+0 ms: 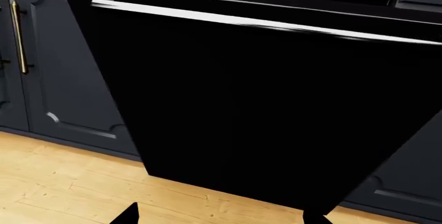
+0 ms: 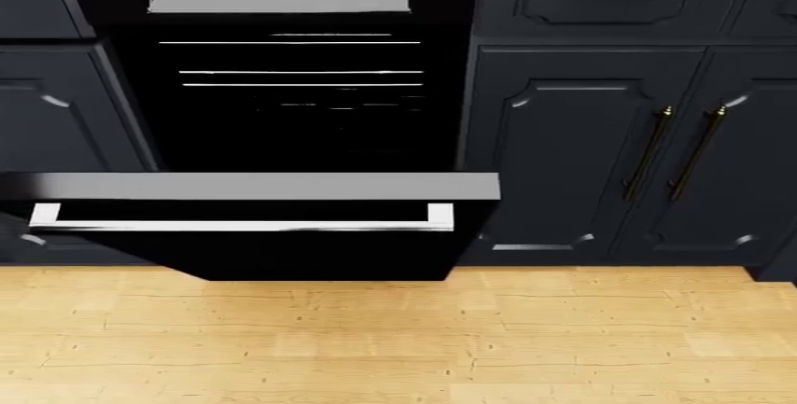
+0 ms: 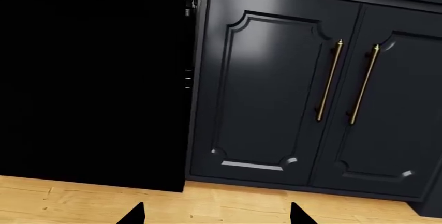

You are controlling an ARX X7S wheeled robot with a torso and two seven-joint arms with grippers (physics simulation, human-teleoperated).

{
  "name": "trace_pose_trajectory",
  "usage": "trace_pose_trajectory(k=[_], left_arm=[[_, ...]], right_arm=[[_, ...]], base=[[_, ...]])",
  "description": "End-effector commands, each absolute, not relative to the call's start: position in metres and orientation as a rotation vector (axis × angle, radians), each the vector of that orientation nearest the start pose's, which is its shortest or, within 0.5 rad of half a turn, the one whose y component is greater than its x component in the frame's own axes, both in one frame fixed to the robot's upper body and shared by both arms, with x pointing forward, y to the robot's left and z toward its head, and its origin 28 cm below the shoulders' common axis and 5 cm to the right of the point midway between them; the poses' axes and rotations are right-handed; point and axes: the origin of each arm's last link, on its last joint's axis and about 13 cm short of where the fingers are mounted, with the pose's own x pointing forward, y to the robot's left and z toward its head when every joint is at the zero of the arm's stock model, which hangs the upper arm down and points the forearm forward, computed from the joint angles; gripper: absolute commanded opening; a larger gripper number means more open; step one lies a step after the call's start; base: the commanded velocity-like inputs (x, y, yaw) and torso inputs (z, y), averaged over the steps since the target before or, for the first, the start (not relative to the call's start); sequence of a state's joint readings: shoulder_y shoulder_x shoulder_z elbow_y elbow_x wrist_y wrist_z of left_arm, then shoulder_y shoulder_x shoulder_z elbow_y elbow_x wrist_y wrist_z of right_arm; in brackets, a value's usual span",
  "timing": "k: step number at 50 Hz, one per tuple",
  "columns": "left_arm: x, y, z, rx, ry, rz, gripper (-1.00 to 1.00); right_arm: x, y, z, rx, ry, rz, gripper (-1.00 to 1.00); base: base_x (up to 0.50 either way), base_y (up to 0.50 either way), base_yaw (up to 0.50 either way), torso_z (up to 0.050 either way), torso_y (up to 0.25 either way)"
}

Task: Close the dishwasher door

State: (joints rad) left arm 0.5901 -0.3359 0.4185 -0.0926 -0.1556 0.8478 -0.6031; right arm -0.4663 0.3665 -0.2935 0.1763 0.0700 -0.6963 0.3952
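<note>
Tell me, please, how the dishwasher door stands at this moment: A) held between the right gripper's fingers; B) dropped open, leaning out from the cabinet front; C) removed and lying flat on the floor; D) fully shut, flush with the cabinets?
B: in the head view the dishwasher door leans out with its silver bar handle forward, and the racks inside are exposed above it.
</note>
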Motion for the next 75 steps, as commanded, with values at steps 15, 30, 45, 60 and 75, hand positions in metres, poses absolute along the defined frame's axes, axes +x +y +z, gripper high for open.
trace_pose_trajectory(k=[15, 30, 45, 60, 75], left_arm=[[0.0206, 0.2078, -0.028, -0.118, -0.029, 0.188, 1.0], [0.0224, 0.2071, -0.0271, -0.118, -0.029, 0.189, 1.0], [0.0235, 0.2068, -0.0274, -0.12, -0.029, 0.19, 1.0], [0.0236, 0.2067, -0.0265, -0.119, -0.03, 0.187, 1.0], [0.0237, 0.2071, -0.0271, -0.12, -0.03, 0.191, 1.0]], right_arm=[[0.0593, -0.1331, -0.0432, -0.128, -0.016, -0.01, 1.0], [0.062, -0.1337, -0.042, -0.128, -0.016, -0.011, 1.0], [0.0619, -0.1344, -0.0422, -0.127, -0.016, -0.011, 1.0], [0.0613, -0.1336, -0.0417, -0.127, -0.016, -0.012, 1.0], [0.0615, -0.1336, -0.042, -0.124, -0.011, -0.012, 1.0]], base=[[0.0, 0.19, 0.0, 0.0, 0.0], [0.0, 0.19, 0.0, 0.0, 0.0], [0.0, 0.19, 0.0, 0.0, 0.0], [0.0, 0.19, 0.0, 0.0, 0.0], [0.0, 0.07, 0.0, 0.0, 0.0]])
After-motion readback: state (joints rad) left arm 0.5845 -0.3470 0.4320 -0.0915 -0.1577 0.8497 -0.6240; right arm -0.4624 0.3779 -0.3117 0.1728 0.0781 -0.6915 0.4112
